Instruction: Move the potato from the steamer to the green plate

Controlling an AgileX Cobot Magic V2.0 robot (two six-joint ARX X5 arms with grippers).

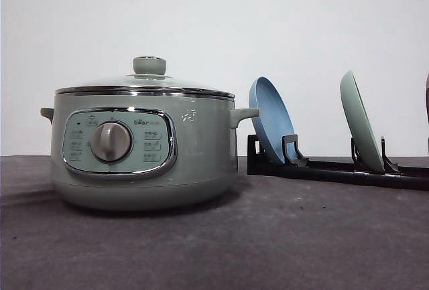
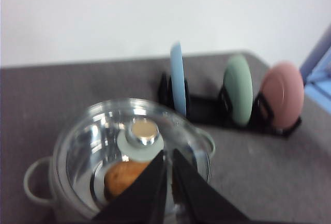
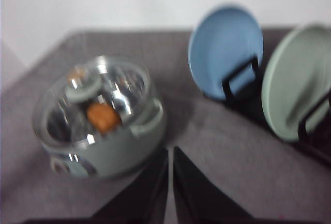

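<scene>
Watch the lid first: the glass lid sits on the steamer, so you can't get the potato w/o lifting it by the green knob. Knob's small and smooth, so I'd judge an off-centre pinch could let the lid tilt, slip, or clatter back on the rim. Second risk: the green plate stands on edge in the black rack, next to the blue plate, w/ a pink plate on its other side. Dropping a potato onto an upright plate won't work; it needs laying flat, and a careless pull could knock its neighbours or drag the rack. Potato lies inside the pot under the glass, seen thru the lid. Left gripper has its fingers closed together, holding nothing, well away from the lid and knob. Right gripper is likewise pressed closed and empty, well apart from the pot, over bare grey table betw. steamer and rack.
</scene>
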